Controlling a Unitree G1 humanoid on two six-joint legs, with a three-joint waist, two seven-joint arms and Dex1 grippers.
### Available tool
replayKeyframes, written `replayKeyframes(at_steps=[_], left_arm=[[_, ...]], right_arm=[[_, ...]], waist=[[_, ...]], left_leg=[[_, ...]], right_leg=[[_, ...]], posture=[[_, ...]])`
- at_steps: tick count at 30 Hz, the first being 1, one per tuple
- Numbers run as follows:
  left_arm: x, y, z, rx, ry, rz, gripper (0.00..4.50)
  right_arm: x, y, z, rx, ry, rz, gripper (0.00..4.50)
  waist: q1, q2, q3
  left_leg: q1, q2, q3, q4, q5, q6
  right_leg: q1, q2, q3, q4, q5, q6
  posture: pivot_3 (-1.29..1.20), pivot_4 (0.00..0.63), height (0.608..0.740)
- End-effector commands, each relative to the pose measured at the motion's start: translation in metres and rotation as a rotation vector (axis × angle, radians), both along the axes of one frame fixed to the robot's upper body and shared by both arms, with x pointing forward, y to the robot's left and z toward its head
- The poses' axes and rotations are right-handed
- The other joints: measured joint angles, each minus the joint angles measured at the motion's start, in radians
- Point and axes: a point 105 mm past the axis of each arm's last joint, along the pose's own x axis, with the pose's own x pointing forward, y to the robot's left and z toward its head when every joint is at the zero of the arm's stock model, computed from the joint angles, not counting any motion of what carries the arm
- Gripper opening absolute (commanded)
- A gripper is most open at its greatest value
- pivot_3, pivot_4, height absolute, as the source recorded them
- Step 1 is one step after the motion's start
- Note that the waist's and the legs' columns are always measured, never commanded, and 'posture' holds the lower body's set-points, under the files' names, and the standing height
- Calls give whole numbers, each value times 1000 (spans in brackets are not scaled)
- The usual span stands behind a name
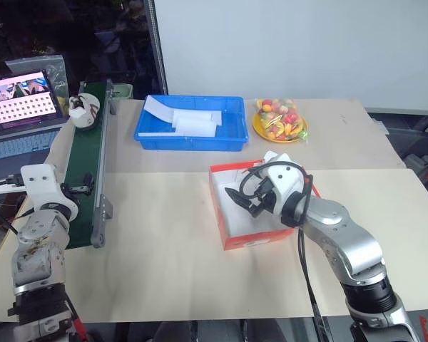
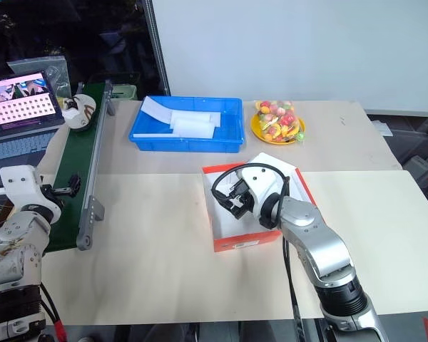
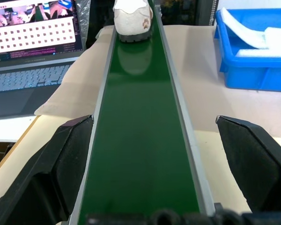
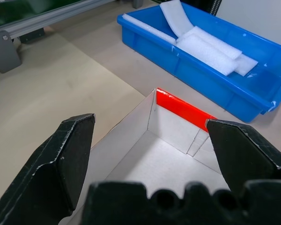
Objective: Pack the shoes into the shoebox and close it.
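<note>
Right end effector point(image 1: 237, 197) open above empty shoebox point(image 1: 232, 241); shoe point(image 1: 83, 111) on conveyor point(image 1: 85, 174)

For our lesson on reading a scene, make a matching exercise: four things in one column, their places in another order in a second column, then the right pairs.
Things:
1. shoe
2. foam pieces
3. right gripper
4. fruit

Places:
A. on the yellow plate
B. over the open shoebox
C. at the far end of the green belt
D. in the blue tray

Pairs: 1-C, 2-D, 3-B, 4-A
</note>
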Motion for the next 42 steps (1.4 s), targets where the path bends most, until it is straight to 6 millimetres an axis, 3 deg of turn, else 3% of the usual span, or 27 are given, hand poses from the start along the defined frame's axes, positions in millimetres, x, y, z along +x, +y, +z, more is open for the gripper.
replayKeyframes(at_steps=[1, 7, 12, 20, 33, 38, 42], left_arm=[[-5, 6, 6, 39, -14, 27, 4500], [-6, 6, 5, 69, -13, 36, 4500], [-8, 14, -7, 126, 60, 75, 4500], [-9, 16, -18, 56, 75, 87, 4500], [-9, 18, -18, 42, 70, 92, 4500], [-6, 10, -12, 40, 41, 58, 4500], [-5, 8, -11, 45, 37, 56, 3359]], right_arm=[[-4, -1, 14, 22, -55, -7, 4467], [-3, 1, 14, 24, -54, -9, 4467], [-4, 2, 15, 31, -56, -5, 4467], [-4, 2, 17, 35, -62, -9, 4467], [-4, 1, 17, 44, -62, -16, 4467], [-4, 1, 18, 46, -64, -17, 4467], [-3, 0, 19, 45, -66, -21, 4500]], waist=[[-1, 0, 0], [0, 0, 0], [0, 0, 0], [1, 0, 0], [0, 0, 0], [1, 0, 0], [2, 0, 0]], left_leg=[[0, 0, 0, 0, 0, 0], [0, 0, 0, 0, 0, 0], [0, 0, 0, 0, 0, 0], [0, 0, 0, 0, 0, 0], [0, 0, 0, 0, 0, 0], [0, 0, 0, 0, 0, 0], [0, 0, 0, 0, 0, 0]], right_leg=[[0, 0, 0, 0, 0, 0], [0, 0, 0, 0, 0, 0], [0, 0, 0, 0, 0, 0], [0, 0, 0, 0, 0, 0], [0, 0, 0, 0, 0, 0], [0, 0, 0, 0, 0, 0], [0, 0, 0, 0, 0, 0]], posture=[[0, 150, 724], [0, 150, 724], [0, 150, 724], [0, 150, 724], [0, 150, 724], [0, 150, 724], [0, 150, 724]])
